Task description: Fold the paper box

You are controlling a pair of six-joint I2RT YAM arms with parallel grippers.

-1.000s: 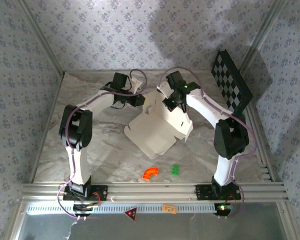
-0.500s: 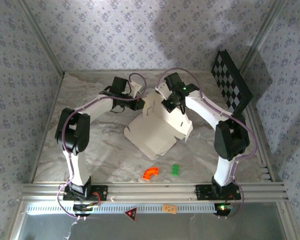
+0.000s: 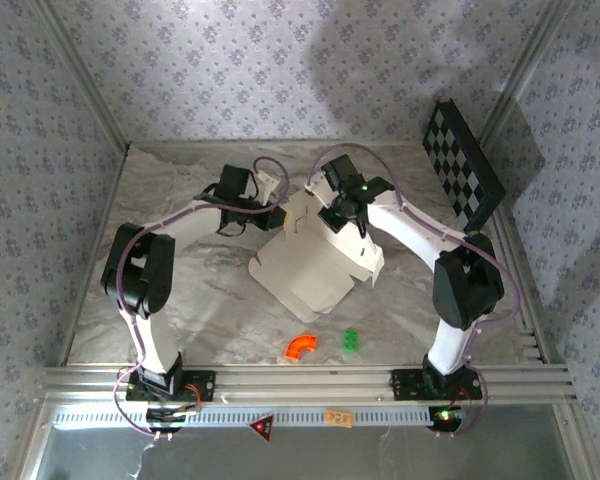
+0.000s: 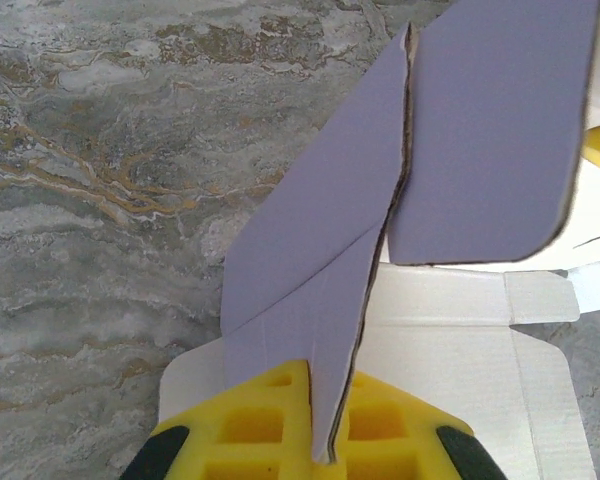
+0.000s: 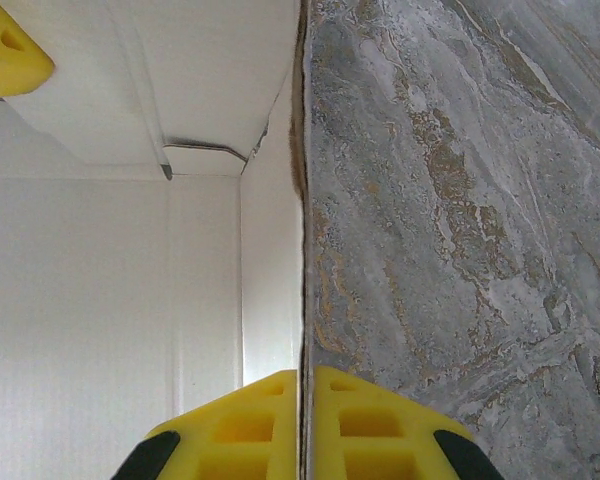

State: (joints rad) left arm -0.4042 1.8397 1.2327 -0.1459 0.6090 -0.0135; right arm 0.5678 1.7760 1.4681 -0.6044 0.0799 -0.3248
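The paper box, off-white and partly folded, lies mid-table with its far flaps raised between the two arms. My left gripper is at its far left corner. In the left wrist view the yellow fingers are shut on the edge of a pale lilac flap that stands up from the white panel below. My right gripper holds the box's far right side. The right wrist view shows its fingers shut on the thin edge of an upright white wall, with marble to the right.
A black-and-white checkered board leans against the back right wall. An orange curved piece and a small green block lie near the front of the marble table. An aluminium rail runs along the near edge. Patterned walls close in three sides.
Both grippers have shifted a little towards the near edge, carrying the box's raised far flaps with them. The left arm's elbow has swung out to the left. Both grips stay shut.
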